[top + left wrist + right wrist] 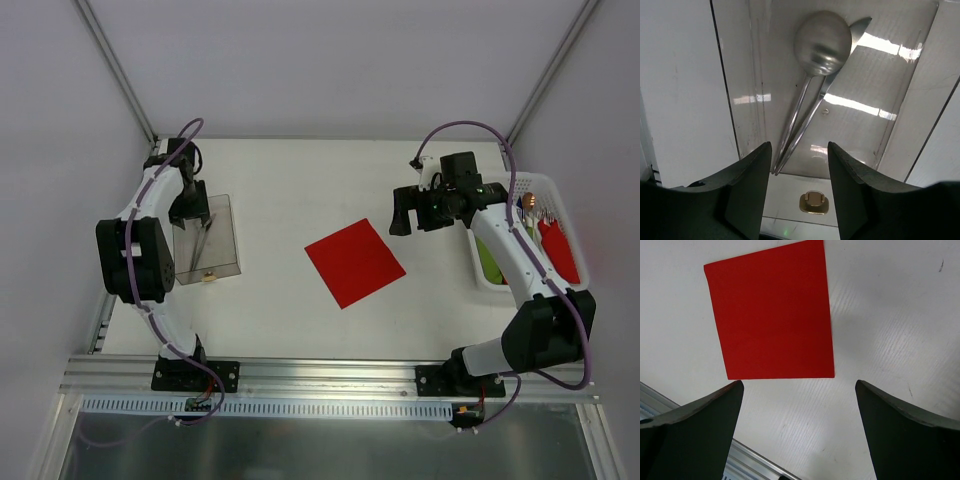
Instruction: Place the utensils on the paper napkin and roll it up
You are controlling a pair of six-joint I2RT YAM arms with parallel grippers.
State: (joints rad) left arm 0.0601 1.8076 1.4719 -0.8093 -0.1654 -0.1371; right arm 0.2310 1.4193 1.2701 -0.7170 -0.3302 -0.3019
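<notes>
Rail (330,372): being seen across the bottom of the top view, with both arm bases being carried on it.
Napkin (354,262): red and square, being left flat on the table (280,180) at the middle of the top view, turned cornerwise.
Tray (228,225): clear, being shown at centre left of the top view, well apart from the napkin; a small brass piece (814,201) is being shown at its lower edge.
Utensils (810,100): two silver pieces being kept inside the tray, lying crossed; the spoon bowl (822,42) is being shown at the top of the left wrist view, with a pointed tip just beside it at upper right.
Left gripper (799,150): being held over the tray with its fingers partly spread; the handle ends are lying between them, beside the finger at frame left. Whether metal is being touched cannot be told.
Right gripper (799,385): being held above the table, right of centre in the top view, its fingers spread wide and empty; the napkin's edge is being shown just above them.
Basket (545,185): white, at the right edge of the top view, with green and red items being held in it.
</notes>
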